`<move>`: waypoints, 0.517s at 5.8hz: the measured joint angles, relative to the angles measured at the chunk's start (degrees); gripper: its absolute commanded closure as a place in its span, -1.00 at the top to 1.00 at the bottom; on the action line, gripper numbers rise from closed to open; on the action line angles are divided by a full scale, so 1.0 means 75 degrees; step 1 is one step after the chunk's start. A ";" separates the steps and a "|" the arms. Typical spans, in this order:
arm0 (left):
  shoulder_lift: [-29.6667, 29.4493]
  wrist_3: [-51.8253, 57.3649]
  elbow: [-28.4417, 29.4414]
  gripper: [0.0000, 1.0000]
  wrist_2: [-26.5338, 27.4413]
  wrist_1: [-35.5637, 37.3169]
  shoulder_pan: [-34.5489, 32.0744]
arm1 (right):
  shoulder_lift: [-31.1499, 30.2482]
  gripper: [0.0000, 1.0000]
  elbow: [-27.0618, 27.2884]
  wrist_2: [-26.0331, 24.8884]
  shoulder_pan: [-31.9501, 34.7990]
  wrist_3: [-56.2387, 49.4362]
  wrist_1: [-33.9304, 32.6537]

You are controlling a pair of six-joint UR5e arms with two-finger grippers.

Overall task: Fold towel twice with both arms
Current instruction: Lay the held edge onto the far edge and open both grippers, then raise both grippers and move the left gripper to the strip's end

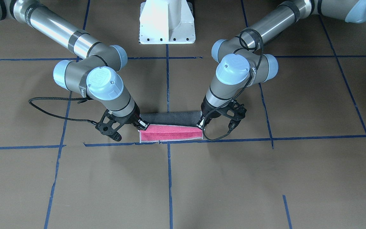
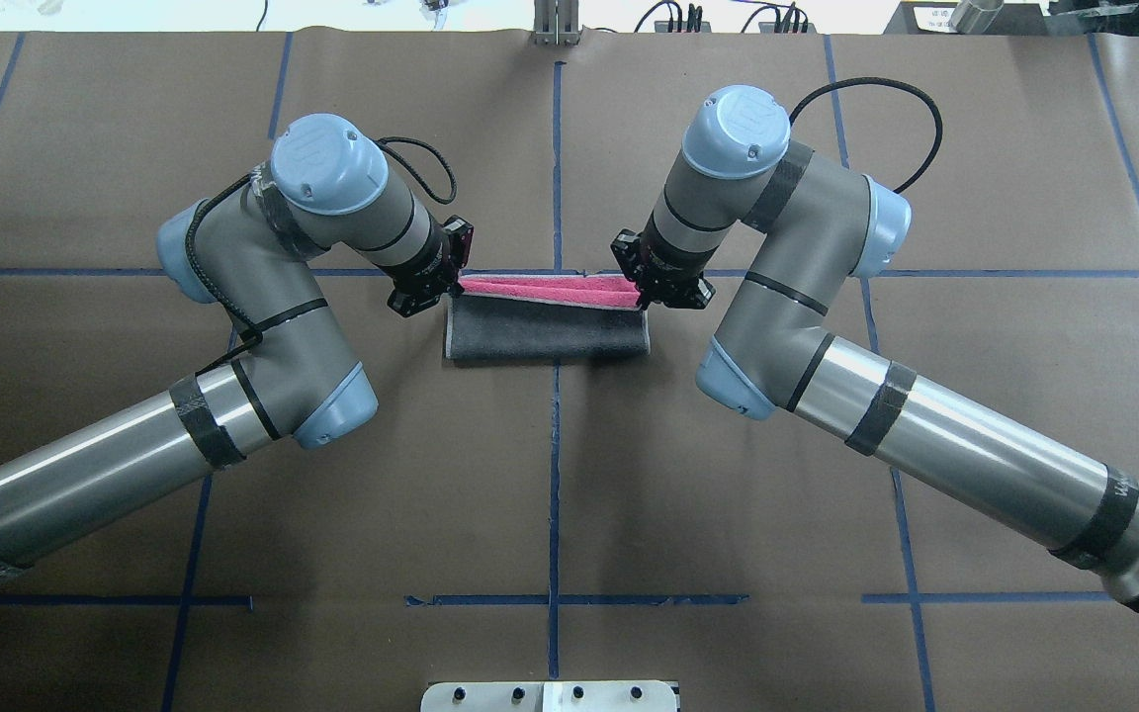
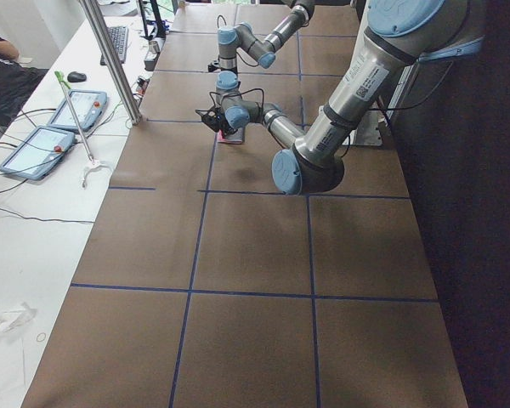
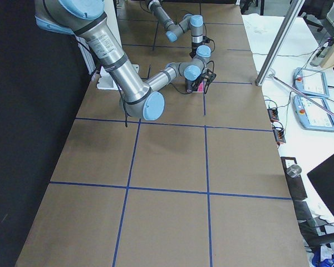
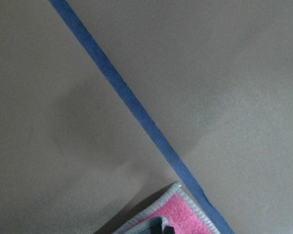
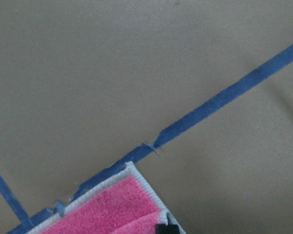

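Towel (image 2: 547, 338), one: terry, doubled over, dark grey face uppermost, pink strip with whitish edging exposed; lay at middle of table (image 2: 550, 494). Left gripper (image 2: 450, 288), right gripper (image 2: 645, 297), two: each was clamped on one corner.

Soft, even overhead light, faint shadows under the arms — wrist views perhaps slightly blurred.
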 measured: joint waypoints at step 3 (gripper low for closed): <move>0.0062 0.0563 0.0007 1.00 -0.0073 -0.0198 -0.0271 | -0.0168 1.00 0.0040 -0.0047 0.0266 -0.0312 0.0027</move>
